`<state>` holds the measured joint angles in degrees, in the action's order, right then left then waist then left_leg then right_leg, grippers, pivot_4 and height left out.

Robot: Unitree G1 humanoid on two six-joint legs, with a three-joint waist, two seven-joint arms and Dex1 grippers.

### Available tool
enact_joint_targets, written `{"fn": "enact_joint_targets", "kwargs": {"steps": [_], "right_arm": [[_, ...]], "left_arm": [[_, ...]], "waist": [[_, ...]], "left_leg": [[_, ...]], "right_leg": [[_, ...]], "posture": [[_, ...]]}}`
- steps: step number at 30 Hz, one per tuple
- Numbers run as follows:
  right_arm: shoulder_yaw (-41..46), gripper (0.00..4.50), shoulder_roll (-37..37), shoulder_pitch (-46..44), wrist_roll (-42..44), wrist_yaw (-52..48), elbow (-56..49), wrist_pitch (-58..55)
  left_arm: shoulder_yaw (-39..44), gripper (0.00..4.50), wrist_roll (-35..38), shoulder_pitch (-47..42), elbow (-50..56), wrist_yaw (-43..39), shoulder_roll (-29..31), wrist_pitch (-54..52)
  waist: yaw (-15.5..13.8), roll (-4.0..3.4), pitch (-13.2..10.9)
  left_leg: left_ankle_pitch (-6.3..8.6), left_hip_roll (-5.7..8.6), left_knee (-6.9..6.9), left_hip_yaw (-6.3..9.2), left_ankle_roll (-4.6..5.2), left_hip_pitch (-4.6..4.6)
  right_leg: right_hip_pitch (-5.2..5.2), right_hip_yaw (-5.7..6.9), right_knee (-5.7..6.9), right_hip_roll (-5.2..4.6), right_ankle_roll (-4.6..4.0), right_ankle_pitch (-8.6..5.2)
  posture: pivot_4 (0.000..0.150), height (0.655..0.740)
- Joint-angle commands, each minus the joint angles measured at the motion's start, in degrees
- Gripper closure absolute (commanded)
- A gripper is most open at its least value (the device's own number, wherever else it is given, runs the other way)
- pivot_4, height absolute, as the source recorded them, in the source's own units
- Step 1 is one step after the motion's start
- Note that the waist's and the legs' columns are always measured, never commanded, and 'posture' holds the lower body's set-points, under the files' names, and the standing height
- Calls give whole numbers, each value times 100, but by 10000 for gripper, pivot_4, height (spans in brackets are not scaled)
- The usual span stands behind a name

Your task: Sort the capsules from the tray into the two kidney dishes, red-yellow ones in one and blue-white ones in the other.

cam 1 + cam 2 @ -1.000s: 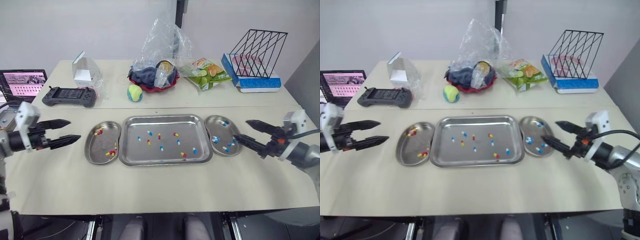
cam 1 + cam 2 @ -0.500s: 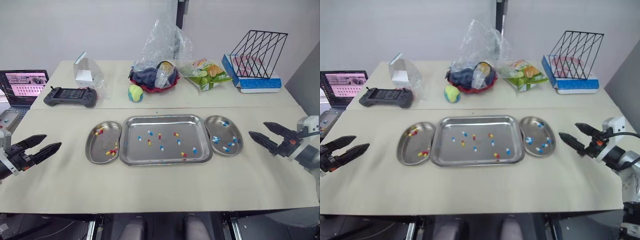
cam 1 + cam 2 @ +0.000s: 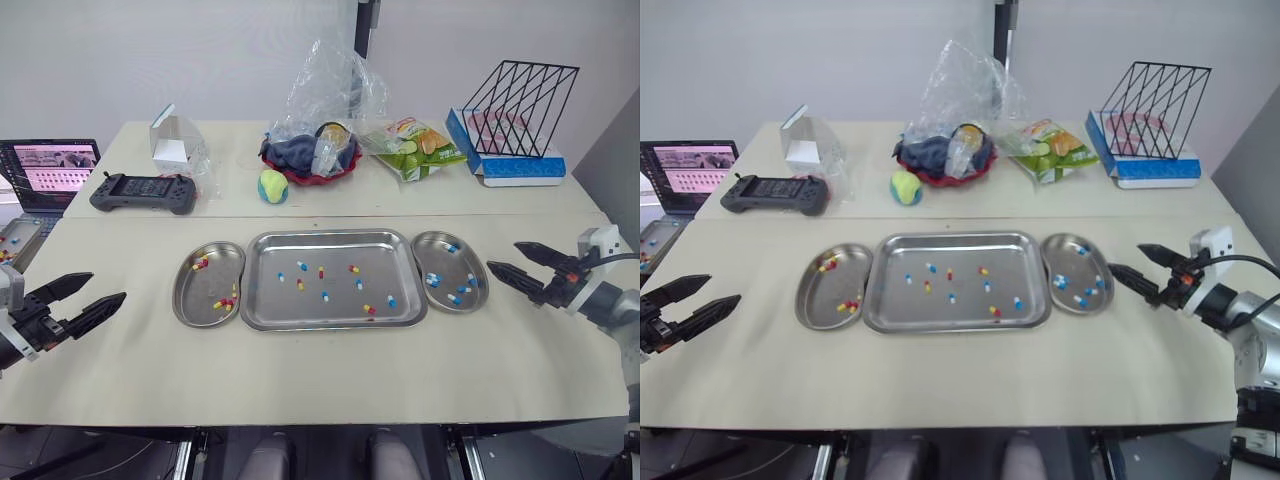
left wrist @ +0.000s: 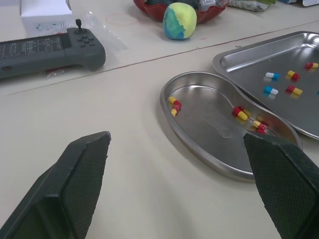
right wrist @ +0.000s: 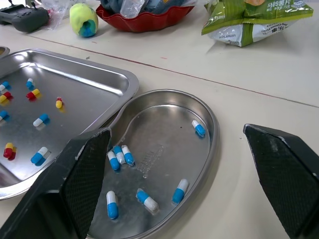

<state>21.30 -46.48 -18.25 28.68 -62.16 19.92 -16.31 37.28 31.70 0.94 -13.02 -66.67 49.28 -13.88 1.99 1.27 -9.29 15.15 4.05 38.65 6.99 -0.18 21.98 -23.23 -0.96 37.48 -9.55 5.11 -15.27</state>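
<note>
A rectangular stainless-steel tray is seen in the middle of the beige table; several capsules are scattered in it, apart from one another; some are red-yellow capsules and some are blue-white capsules.

On the robot's left of the tray, just beside its rim, a steel kidney dish is placed; only red-yellow ones are lying in it, a few near its far end and a few near the side that faces the tray. On the right of the tray, also just beside it, the second steel kidney dish is placed; only blue-white ones are lying in it, spread over its bottom.

The left pincer is held at the left edge of the table, well apart from the left dish; its two black fingers are spread wide and nothing is gripped between them. The right pincer is held near the right dish, on its outer side, with the tips pointed toward it; its fingers are also spread wide and nothing is held.

At the far part of the table a black handheld game controller, a yellow-green ball, a red bowl under a clear plastic bag, a green snack packet and a black wire rack are seen.
</note>
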Motion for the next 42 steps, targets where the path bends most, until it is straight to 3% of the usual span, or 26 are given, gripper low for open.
{"fn": "enact_joint_targets", "kwargs": {"steps": [1, 8, 11, 16, 21, 23, 26, 29, 32, 42], "right_arm": [[-9, 0, -179, -73, -69, -133, -83, 133], [-130, 0, -176, -219, -127, -55, -391, -20], [-618, 0, -136, -163, -219, -173, -1052, -228], [-1630, 0, 358, -837, -108, 242, -2132, -1513], [-2192, 0, 834, -1369, -335, 582, -2530, -1840], [-2368, 0, 984, -1483, -454, 707, -2568, -1769], [-3214, 0, 1828, -1958, -1145, 1480, -2576, -1724], [-3721, 0, 2823, -2637, -1521, 2417, -2244, -2846], [-3944, 0, 3139, -2863, -1494, 2550, -2182, -3735], [-4408, 0, 4262, -3249, -2085, 3457, -1275, -3766]], "left_arm": [[18, 281, 162, 65, 314, 22, -44, -42], [38, 281, 170, 167, 492, 35, -126, 10], [22, 281, 265, 268, 691, 59, -180, -170], [-235, 281, 303, 368, 1212, 201, -331, -264], [-261, 281, 449, 431, 1742, 393, -355, -517], [-243, 281, 510, 457, 1879, 445, -353, -600], [-322, 281, 441, 523, 2235, 565, -334, -571], [-355, 281, 473, 588, 2506, 696, -314, -675], [-310, 281, 531, 696, 2734, 766, -313, -779], [-169, 281, 474, 909, 2829, 811, -305, -743]], "waist": [[2, 0, 0], [19, -1, 0], [26, -1, 0], [50, -1, 0], [-19, -1, 0], [-70, 0, 0], [-67, 0, 0], [59, 2, 1], [55, 2, 1], [113, 5, 3]], "left_leg": [[0, 0, 0, 0, 0, 0], [0, -2, -1, -1, 0, 0], [1, -2, -1, 1, 0, 0], [1, -5, -1, 22, 0, 0], [0, -1, -1, 31, -5, 18], [4, 0, 4, 34, -13, 29], [3, -2, 4, 33, -22, 31], [-17, -1, -5, 37, -60, 37], [-28, -1, -19, 47, -78, 34], [-30, -2, -41, 50, -85, 30]], "right_leg": [[0, 0, 0, 0, 0, 0], [-1, 0, 0, 2, 0, 0], [-2, -1, -1, 2, 0, 0], [-4, -2, -1, 3, -3, 1], [-24, 0, -2, 1, -6, 4], [-31, 2, -9, -1, -6, 4], [-43, 0, -16, 3, -14, 9], [-101, -4, 26, 7, -38, 23], [-106, -2, 48, 8, -40, 24], [-112, 1, 49, 14, -40, 25]], "posture": [[1500, 7400], [1500, 7400], [1500, 7400], [1500, 7400], [1500, 7400], [1500, 7400], [1500, 7400], [1500, 7400], [1500, 7400], [1500, 7400]]}}
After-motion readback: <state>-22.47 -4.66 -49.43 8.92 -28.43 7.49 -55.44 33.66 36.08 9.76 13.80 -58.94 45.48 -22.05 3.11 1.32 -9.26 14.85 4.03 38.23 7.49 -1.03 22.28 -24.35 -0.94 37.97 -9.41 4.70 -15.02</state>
